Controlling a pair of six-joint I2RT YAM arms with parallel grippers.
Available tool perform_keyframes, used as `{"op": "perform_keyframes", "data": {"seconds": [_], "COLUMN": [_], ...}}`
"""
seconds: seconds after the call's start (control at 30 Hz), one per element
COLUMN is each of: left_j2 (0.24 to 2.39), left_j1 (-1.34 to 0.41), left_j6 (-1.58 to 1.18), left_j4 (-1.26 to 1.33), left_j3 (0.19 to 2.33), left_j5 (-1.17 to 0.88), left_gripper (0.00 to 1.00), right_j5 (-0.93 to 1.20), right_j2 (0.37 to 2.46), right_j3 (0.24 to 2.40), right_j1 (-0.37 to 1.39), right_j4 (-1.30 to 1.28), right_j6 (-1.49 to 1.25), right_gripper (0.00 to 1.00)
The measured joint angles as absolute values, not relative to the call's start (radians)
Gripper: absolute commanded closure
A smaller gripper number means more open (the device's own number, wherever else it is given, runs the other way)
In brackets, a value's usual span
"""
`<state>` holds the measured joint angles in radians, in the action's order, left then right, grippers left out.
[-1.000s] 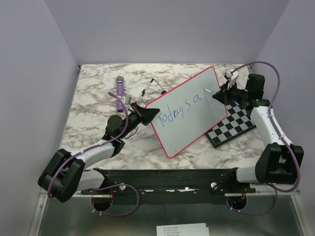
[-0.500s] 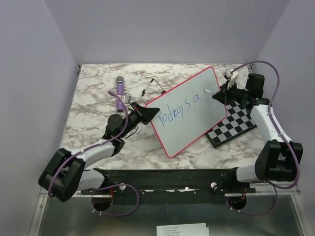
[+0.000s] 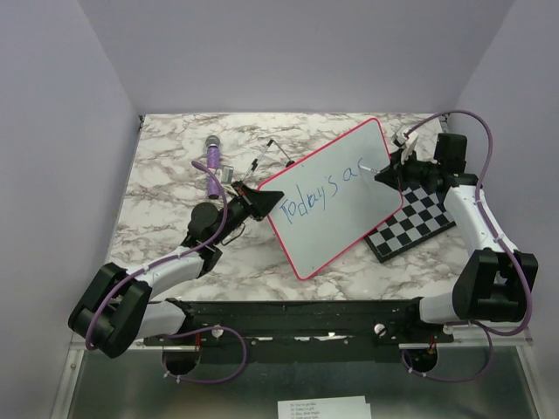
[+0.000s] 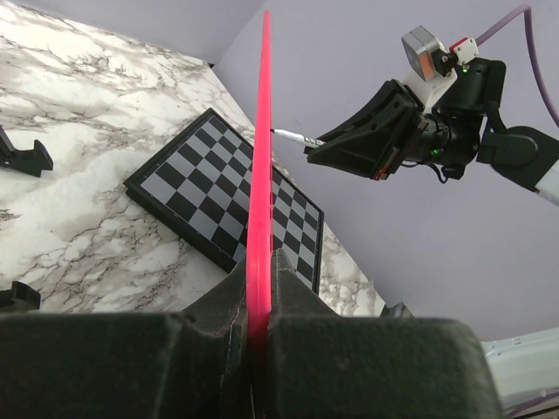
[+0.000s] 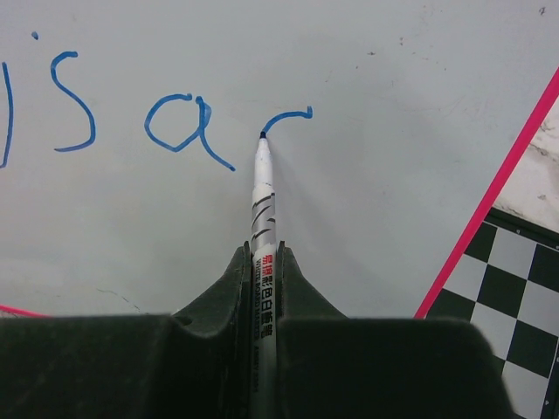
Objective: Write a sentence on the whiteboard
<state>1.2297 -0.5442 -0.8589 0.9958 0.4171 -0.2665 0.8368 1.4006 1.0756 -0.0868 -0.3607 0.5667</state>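
Observation:
The whiteboard (image 3: pixel 349 209), white with a pink-red rim, is tilted up on the table's middle. My left gripper (image 3: pixel 262 199) is shut on its left rim, seen edge-on in the left wrist view (image 4: pixel 259 175). The sentence (image 3: pixel 319 194) reads "Today's a" in blue, with a fresh curved stroke (image 5: pixel 286 116) after the "a". My right gripper (image 3: pixel 390 173) is shut on a white marker (image 5: pixel 262 201), its blue tip touching the board at the lower end of that stroke. The right gripper also shows in the left wrist view (image 4: pixel 319 150).
A black-and-white chessboard (image 3: pixel 419 223) lies under the board's right corner, also in the left wrist view (image 4: pixel 201 205). A purple microphone (image 3: pixel 212 157) and thin black parts (image 3: pixel 262 159) lie at the back left. The marble table (image 3: pixel 175 140) has walls around it.
My right gripper has drawn a new curved blue stroke to the right of the "a". The left arm and the board have not moved.

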Motion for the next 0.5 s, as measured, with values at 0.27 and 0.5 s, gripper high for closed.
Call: {"op": "perform_keyframes", "data": {"seconds": [0.27,0.5], "left_j2": [1.230,1.230], "left_j1": [-0.544,-0.543], "left_j6": [-0.859,-0.859], "left_j4": [0.994,0.992], "left_j3": [0.417,0.417], "left_j5": [-0.266,-0.266], "left_gripper": [1.00,1.00], "right_j5": [0.817,0.786], "right_j2": [1.393,1.391], "right_j3": [1.074,1.074], "right_j1": [-0.087,-0.087], "right_j4": [-0.392,-0.390], "right_j6": [0.604,0.594], "right_gripper": [0.99,0.99]}}
